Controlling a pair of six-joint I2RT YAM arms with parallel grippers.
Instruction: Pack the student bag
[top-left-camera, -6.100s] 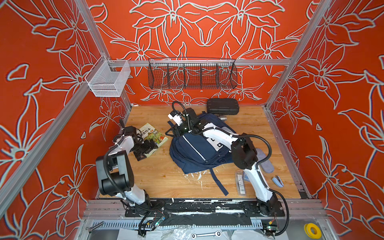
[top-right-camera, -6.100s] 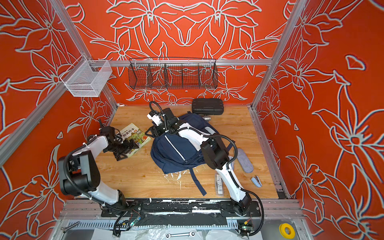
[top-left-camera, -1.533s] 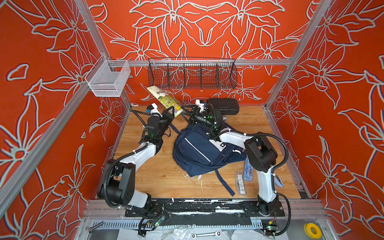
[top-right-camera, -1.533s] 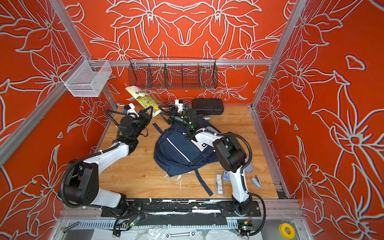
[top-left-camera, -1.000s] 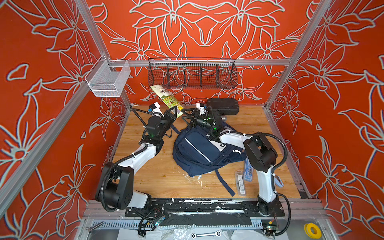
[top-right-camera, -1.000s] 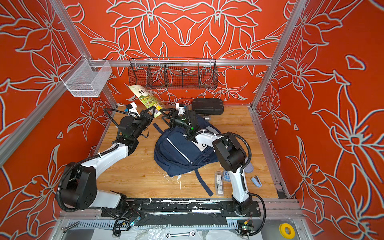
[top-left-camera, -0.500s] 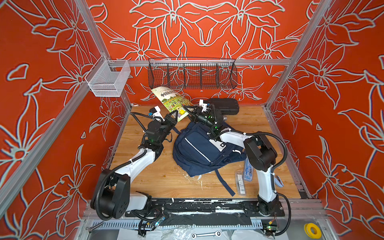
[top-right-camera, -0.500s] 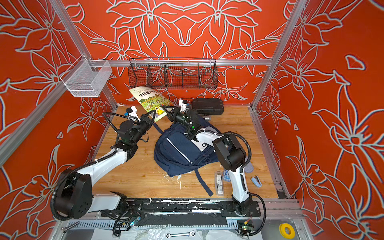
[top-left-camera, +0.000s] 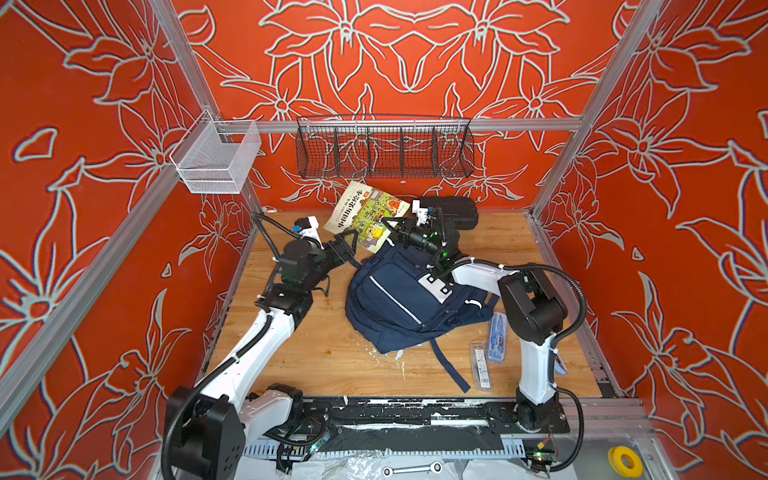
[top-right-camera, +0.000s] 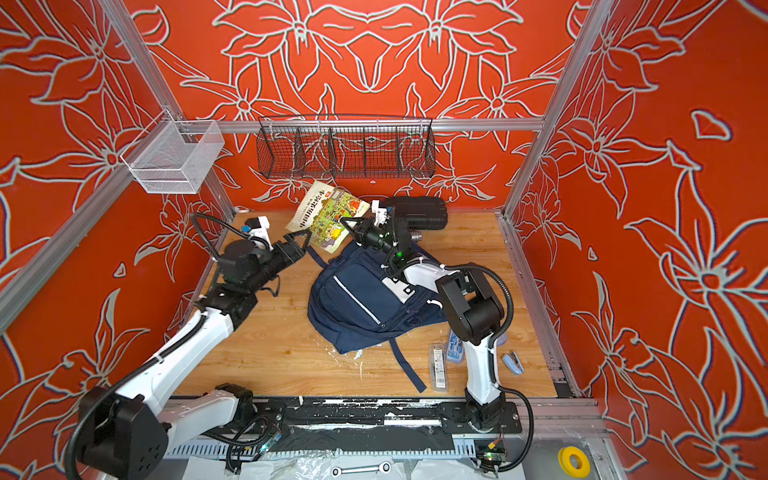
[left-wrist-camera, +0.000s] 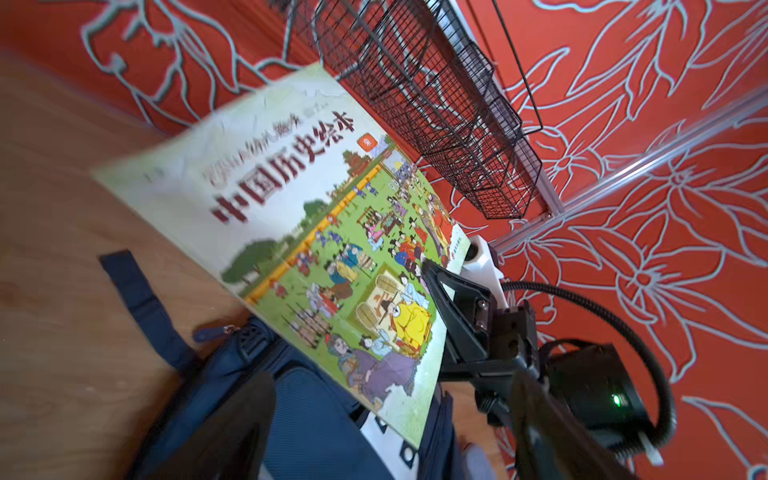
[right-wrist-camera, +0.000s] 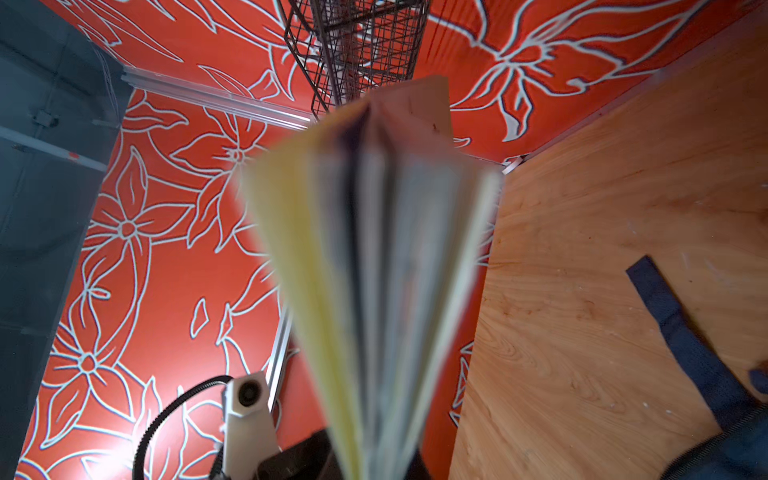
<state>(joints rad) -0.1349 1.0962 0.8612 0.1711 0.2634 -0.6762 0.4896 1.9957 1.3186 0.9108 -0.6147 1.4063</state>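
The student bag (top-left-camera: 399, 299) (top-right-camera: 357, 299), navy with a white patch, lies on the wooden floor, top end toward the back wall. A colourful picture book (top-left-camera: 365, 216) (top-right-camera: 326, 216) hangs tilted in the air above that top end. My right gripper (top-left-camera: 392, 226) (top-right-camera: 349, 226) is shut on the book's edge; in the right wrist view the book (right-wrist-camera: 374, 270) fans out from my right gripper (right-wrist-camera: 374, 465). My left gripper (top-left-camera: 349, 242) (top-right-camera: 301, 239) stands open just left of the book. In the left wrist view my left gripper (left-wrist-camera: 395, 436) has jaws wide apart over the bag (left-wrist-camera: 316, 424), clear of the book (left-wrist-camera: 316, 249).
A black hard case (top-left-camera: 451, 212) sits at the back behind my right gripper. A black wire basket (top-left-camera: 384, 149) hangs on the back rail and a white mesh basket (top-left-camera: 216, 158) on the left rail. A clear pencil box (top-left-camera: 480, 368), a blue case (top-left-camera: 496, 336) and a stapler (top-right-camera: 513, 361) lie front right.
My right gripper has shut on the book. My left gripper, which was holding the book up, has let go and opened. The book has shifted right, over the bag's top.
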